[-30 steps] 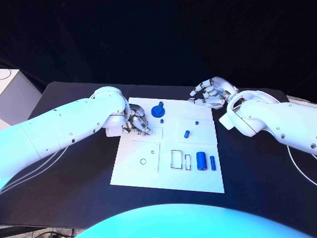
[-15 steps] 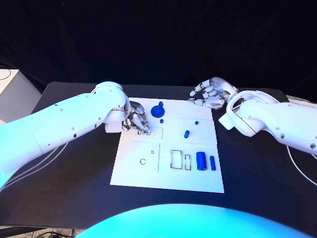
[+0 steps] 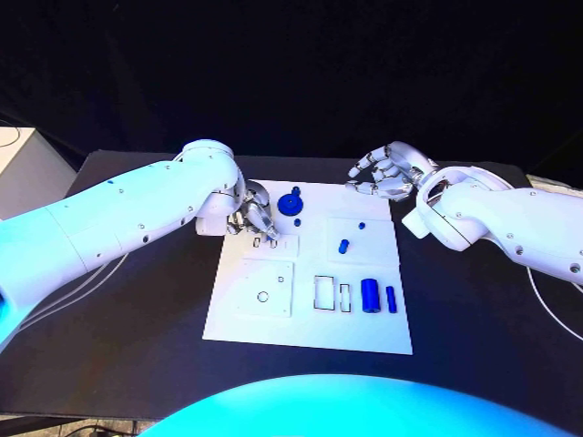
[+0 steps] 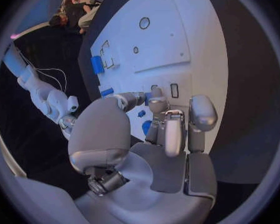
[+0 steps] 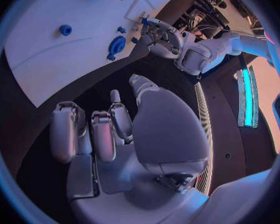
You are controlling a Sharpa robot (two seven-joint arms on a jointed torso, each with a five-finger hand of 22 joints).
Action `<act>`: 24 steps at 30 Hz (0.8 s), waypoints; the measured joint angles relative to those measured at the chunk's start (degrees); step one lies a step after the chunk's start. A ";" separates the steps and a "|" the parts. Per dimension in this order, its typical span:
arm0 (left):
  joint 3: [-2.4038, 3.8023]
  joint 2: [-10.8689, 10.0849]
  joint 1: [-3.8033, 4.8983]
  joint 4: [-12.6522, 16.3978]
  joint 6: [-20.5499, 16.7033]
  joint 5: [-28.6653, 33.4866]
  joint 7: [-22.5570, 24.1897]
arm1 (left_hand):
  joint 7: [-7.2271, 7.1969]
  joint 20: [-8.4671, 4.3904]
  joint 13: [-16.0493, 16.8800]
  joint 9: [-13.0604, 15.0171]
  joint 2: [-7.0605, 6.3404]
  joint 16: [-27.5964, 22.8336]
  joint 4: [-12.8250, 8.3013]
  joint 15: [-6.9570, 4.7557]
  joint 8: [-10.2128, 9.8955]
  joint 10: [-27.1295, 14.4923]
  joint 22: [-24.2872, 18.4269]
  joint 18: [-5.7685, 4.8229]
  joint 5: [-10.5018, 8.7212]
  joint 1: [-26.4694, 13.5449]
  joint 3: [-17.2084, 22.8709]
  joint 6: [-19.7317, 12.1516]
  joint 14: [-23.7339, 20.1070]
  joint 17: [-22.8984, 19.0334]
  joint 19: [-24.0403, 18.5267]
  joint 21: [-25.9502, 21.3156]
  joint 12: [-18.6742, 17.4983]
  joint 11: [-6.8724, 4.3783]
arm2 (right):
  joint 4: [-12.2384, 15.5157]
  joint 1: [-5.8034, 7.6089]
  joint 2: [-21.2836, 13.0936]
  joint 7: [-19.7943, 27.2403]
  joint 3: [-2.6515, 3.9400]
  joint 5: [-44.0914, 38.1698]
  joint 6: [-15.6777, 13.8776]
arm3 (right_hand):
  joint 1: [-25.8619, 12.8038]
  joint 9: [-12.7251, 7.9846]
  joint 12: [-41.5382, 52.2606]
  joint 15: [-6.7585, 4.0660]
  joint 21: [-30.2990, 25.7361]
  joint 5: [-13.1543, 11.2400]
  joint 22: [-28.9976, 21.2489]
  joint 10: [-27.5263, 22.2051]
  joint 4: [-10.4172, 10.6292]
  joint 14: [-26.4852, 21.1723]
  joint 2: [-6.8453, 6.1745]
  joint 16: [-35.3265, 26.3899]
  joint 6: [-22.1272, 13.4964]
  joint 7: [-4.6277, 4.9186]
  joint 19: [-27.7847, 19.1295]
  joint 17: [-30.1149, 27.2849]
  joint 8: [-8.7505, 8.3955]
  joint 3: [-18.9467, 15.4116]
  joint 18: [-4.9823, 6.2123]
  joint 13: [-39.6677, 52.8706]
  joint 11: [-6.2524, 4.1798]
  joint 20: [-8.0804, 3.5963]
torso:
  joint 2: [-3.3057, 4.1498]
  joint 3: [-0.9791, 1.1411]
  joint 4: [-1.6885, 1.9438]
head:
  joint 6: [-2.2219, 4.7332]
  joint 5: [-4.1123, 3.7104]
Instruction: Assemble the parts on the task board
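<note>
The white task board lies mid-table. A blue gear-like part stands near its far edge, also in the right wrist view. A small blue part and a blue dot sit near the middle. Two blue cylinders lie by the near right slots. My left hand hovers fingers-down over the board's far left part, just left of the gear. A blue speck shows at its fingertips; whether it is held is unclear. My right hand hangs curled and holding nothing beyond the far right corner.
A white box stands at the table's far left edge. The board has a rectangular slot and a small ring hole in its near half. Bare black table lies on both sides of the board.
My left hand has shifted slightly away from me and to the right, closer to the gear. The right hand and the parts on the board have not moved.
</note>
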 measured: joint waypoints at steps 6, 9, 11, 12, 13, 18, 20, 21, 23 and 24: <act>-1.10 0.93 0.93 -0.74 0.98 0.14 -0.19 | 0.01 -0.03 0.40 0.00 0.00 0.18 0.00 0.00 -0.01 0.42 0.47 0.00 0.04 0.00 0.00 0.01 0.00 0.00 0.40 0.23 0.27 0.00 | -0.02 0.00 0.08 0.00 0.00 0.00 0.04 | 0.00 0.00 0.00 0.00 0.00 0.00 0.00 0.00 0.00 0.00 0.00 0.00 0.00 0.00 0.00 0.00 0.00 0.00 0.00 -0.01 0.00 0.00 | 0.00 -0.01 0.02 | 0.00 0.05; -1.62 1.18 1.26 -1.10 1.35 0.22 -0.27 | 0.11 -0.18 0.67 0.00 0.00 0.23 0.00 0.00 -0.02 0.64 0.85 0.00 0.04 0.00 0.00 0.28 0.00 0.00 0.55 0.46 0.30 -0.19 | -0.04 0.00 0.10 0.00 -0.01 0.00 0.05 | 0.00 0.00 0.00 0.00 0.00 0.00 0.00 0.00 0.00 0.00 0.00 0.00 0.00 0.00 0.00 0.00 0.00 0.00 0.00 -0.01 0.00 0.00 | -0.02 -0.03 0.04 | 0.00 0.12; -1.98 1.38 1.47 -1.42 1.62 0.33 -0.33 | 0.03 -0.04 0.82 -0.01 0.00 0.23 0.00 0.00 -0.02 0.93 1.01 0.00 0.04 0.00 0.00 0.39 0.00 0.00 0.81 0.46 0.59 -0.11 | -0.06 0.00 0.11 0.00 -0.01 -0.01 0.06 | 0.00 0.00 0.00 0.00 0.00 0.00 0.00 0.00 0.00 0.00 0.00 0.00 0.00 0.00 0.00 0.00 0.00 0.00 0.00 -0.01 0.00 0.00 | -0.03 -0.03 0.04 | 0.00 0.13; -2.12 1.47 1.54 -1.54 1.73 0.38 -0.37 | 0.03 -0.04 0.87 -0.01 0.00 0.23 0.00 0.00 -0.02 0.93 1.09 0.00 0.24 0.00 0.00 0.39 0.00 0.00 0.81 0.63 0.60 -0.11 | -0.06 0.00 0.11 0.00 -0.01 -0.02 0.07 | 0.00 0.00 0.00 0.00 0.00 0.00 0.00 0.00 0.00 0.00 0.00 0.00 0.00 0.00 0.00 0.00 0.00 0.00 0.00 -0.01 0.00 0.00 | -0.03 -0.03 0.04 | 0.00 0.13; -2.33 1.58 1.63 -1.67 1.87 0.47 -0.40 | 0.03 -0.04 0.90 -0.01 0.00 0.23 0.00 0.00 -0.02 0.94 1.16 0.00 0.38 0.00 0.00 0.39 0.00 0.00 0.81 0.80 0.60 -0.11 | -0.07 0.00 0.12 0.00 -0.01 -0.02 0.07 | 0.00 0.00 0.00 0.00 0.00 0.00 0.00 0.00 0.00 0.00 0.00 0.00 0.00 0.00 0.00 0.00 0.00 0.00 0.00 -0.01 0.00 0.00 | -0.04 -0.03 0.04 | 0.00 0.14; -2.84 1.92 1.77 -1.98 2.45 0.80 -0.53 | 0.03 -0.04 1.03 -0.01 0.00 0.23 0.00 0.00 -0.09 0.93 1.16 0.00 0.38 0.00 0.00 0.39 0.00 0.00 0.81 0.81 0.60 -0.11 | -0.09 0.00 0.17 0.00 -0.01 -0.04 0.10 | 0.00 -0.01 0.00 0.00 0.00 0.00 -0.01 0.00 0.00 0.00 0.00 0.00 0.00 0.00 0.00 0.00 0.00 0.00 0.00 -0.01 0.00 0.00 | -0.04 -0.07 0.05 | 0.00 0.16; -2.94 2.02 1.83 -2.15 2.73 0.97 -0.57 | 0.03 -0.04 1.03 -0.01 0.00 0.23 0.00 0.00 0.00 0.93 1.16 0.00 0.38 0.01 0.00 0.39 0.00 0.00 0.81 0.80 0.61 -0.11 | -0.10 0.00 0.17 0.00 -0.01 -0.05 0.11 | 0.00 -0.01 0.00 0.00 0.00 0.00 -0.01 0.00 0.00 0.00 0.00 0.00 0.00 0.00 0.00 0.00 0.00 0.00 0.00 -0.01 0.00 0.00 | -0.04 -0.07 0.05 | 0.00 0.17; -2.98 2.05 1.86 -2.21 2.85 1.02 -0.59 | 0.03 -0.04 1.03 -0.01 0.00 0.23 0.00 0.00 0.06 0.93 1.16 0.00 0.38 0.01 0.00 0.39 0.00 0.00 0.81 0.81 0.61 -0.11 | -0.10 0.00 0.17 0.00 -0.01 -0.05 0.11 | 0.00 -0.01 0.00 0.00 0.00 0.00 -0.01 0.00 0.00 0.00 0.00 0.00 0.00 0.00 0.00 0.00 0.00 0.00 0.00 -0.01 0.00 0.00 | -0.04 -0.08 0.05 | 0.00 0.17; -3.02 2.10 1.90 -2.35 3.06 1.09 -0.62 | 0.03 -0.04 1.15 -0.02 0.00 0.23 0.00 0.00 0.19 0.97 1.26 0.00 0.38 0.00 0.00 0.39 0.00 0.00 0.81 0.81 0.61 -0.14 | -0.11 0.00 0.17 0.00 -0.01 -0.05 0.12 | 0.00 -0.01 0.00 0.00 0.00 0.00 -0.01 0.00 0.00 0.00 0.00 0.00 0.00 0.00 0.00 0.00 0.00 0.00 0.00 -0.02 0.00 0.00 | -0.03 -0.09 0.04 | 0.00 0.18; -3.05 2.12 1.93 -2.41 3.18 1.13 -0.64 | 0.03 -0.04 1.19 -0.03 -0.01 0.23 0.00 0.00 0.20 1.12 1.26 0.00 0.38 0.00 0.00 0.39 0.00 0.00 0.81 0.81 0.61 -0.30 | -0.11 0.00 0.17 0.00 -0.01 -0.06 0.12 | 0.00 0.02 0.00 0.00 0.00 0.00 -0.01 0.00 0.00 0.00 0.00 0.00 0.00 0.00 0.00 0.00 0.00 0.00 0.00 -0.02 0.00 0.00 | -0.03 -0.09 0.04 | 0.00 0.18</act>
